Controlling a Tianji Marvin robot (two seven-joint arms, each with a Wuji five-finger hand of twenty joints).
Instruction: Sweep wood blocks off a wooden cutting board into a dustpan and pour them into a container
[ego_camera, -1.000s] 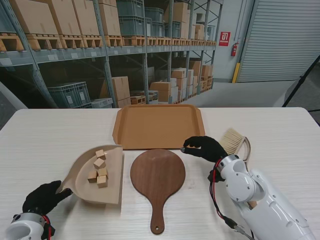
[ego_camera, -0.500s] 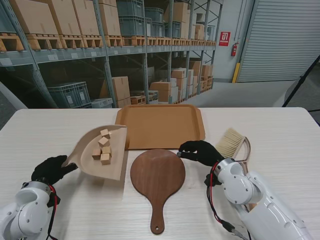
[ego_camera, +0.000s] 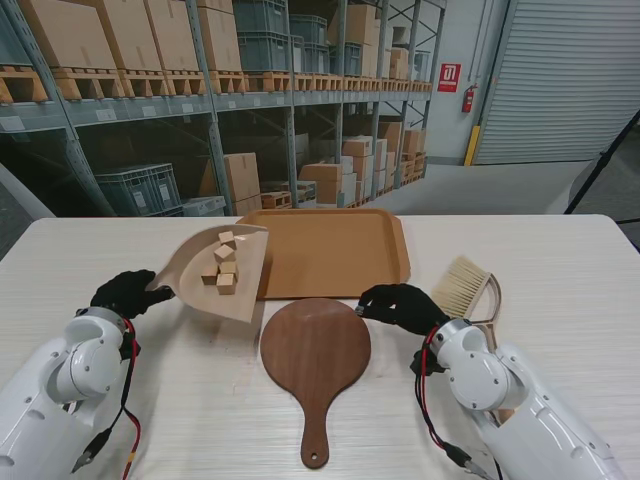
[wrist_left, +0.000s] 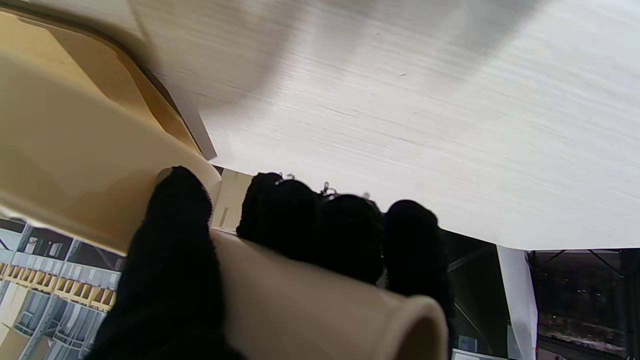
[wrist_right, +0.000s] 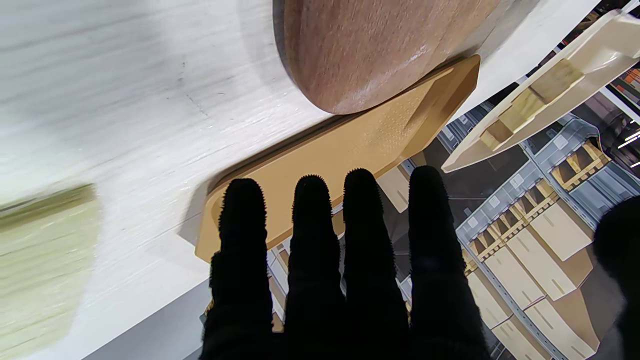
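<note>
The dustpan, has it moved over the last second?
Yes. The dustpan, held by the left robot hand, has risen and moved farther from me and to the right; its lip now overlaps the left edge of the brown tray, blocks still inside.

A red sign (ego_camera: 449, 77) with white characters reading "01" hangs on the warehouse wall at the upper right of the stand's view, beside the roller door. No other writing in any view is legible.
</note>
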